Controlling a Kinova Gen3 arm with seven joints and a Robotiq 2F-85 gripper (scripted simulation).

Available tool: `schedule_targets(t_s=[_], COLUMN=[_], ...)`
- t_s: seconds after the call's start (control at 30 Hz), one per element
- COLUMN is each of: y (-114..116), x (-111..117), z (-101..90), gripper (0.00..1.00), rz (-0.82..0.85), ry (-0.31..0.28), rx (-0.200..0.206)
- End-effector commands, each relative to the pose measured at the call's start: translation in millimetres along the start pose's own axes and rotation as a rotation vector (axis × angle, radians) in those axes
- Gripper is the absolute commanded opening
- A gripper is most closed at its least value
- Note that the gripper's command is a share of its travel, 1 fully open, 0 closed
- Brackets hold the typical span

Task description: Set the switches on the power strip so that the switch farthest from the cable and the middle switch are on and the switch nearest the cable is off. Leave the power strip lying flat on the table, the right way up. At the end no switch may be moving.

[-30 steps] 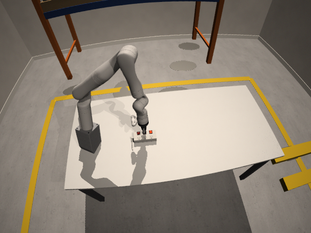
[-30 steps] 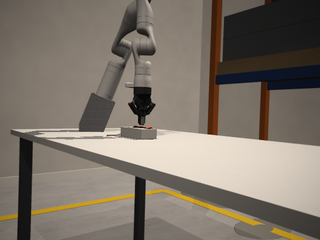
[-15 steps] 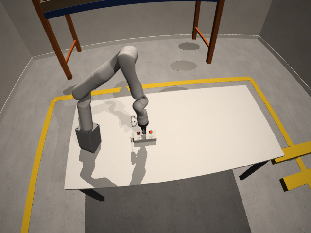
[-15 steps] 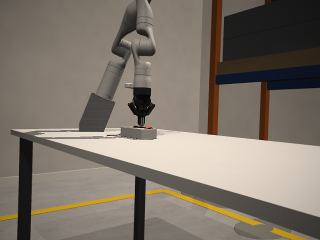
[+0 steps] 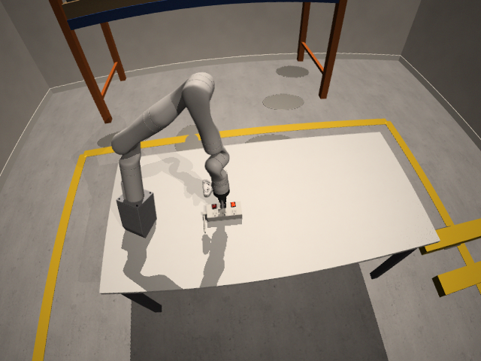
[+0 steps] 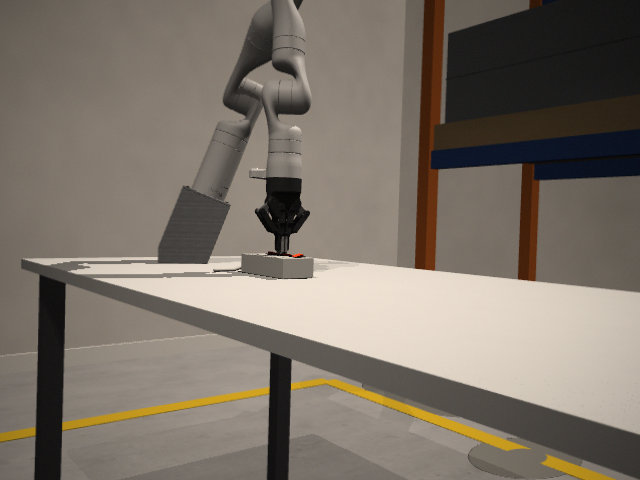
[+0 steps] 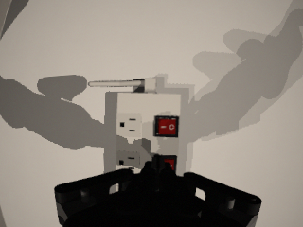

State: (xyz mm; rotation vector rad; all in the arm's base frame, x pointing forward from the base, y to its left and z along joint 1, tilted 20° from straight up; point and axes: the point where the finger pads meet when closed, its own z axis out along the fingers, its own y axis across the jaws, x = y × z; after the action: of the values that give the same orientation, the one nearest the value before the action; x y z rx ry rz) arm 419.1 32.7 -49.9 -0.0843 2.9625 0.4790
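Pincer: you have the black two-finger gripper (image 6: 282,246) clenched tight with nothing in it, fingers pressed together into one narrow tip, pointing straight down from the grey arm (image 5: 198,112).

Tip contact: in the exterior view the joined fingertips reach the top face of the strip; you cannot tell from these pictures whether they press on it or just meet it.

Power strip: directly under your pincer lies the flat, pale grey rectangular power strip (image 5: 224,211), right way up on the white table top (image 5: 310,201).

Look of the strip: a boxy block with a row of red rocker switches along one long side and white sockets beside them.

Switch nearest the cable: the red rocker (image 7: 167,127) sits just ahead of your fingertips in the wrist view, fully visible, a bright red square in a dark frame.

Middle switch: the red rocker (image 7: 169,163) lies right at your fingertips, mostly hidden by the pincer body.

Far switch: the third red rocker (image 5: 233,204) shows on the other side of your pincer in the top view.

Cable: a thin pale cable stub (image 7: 116,82) leaves the strip end farthest ahead of your pincer.

Switch positions: too small to read reliably.
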Motion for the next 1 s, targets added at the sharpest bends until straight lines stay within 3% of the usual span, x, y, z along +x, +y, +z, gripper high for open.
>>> schedule_targets(t_s=[0.0, 0.63, 0.97], y=[2, 2, 4], x=[-3, -3, 1], z=[1.9, 1.4, -19.4], gripper=[0.00, 0.00, 0.00], rz=[-0.014, -0.014, -0.015], ry=[-0.006, -0.006, 0.002], rx=[0.000, 0.000, -0.006])
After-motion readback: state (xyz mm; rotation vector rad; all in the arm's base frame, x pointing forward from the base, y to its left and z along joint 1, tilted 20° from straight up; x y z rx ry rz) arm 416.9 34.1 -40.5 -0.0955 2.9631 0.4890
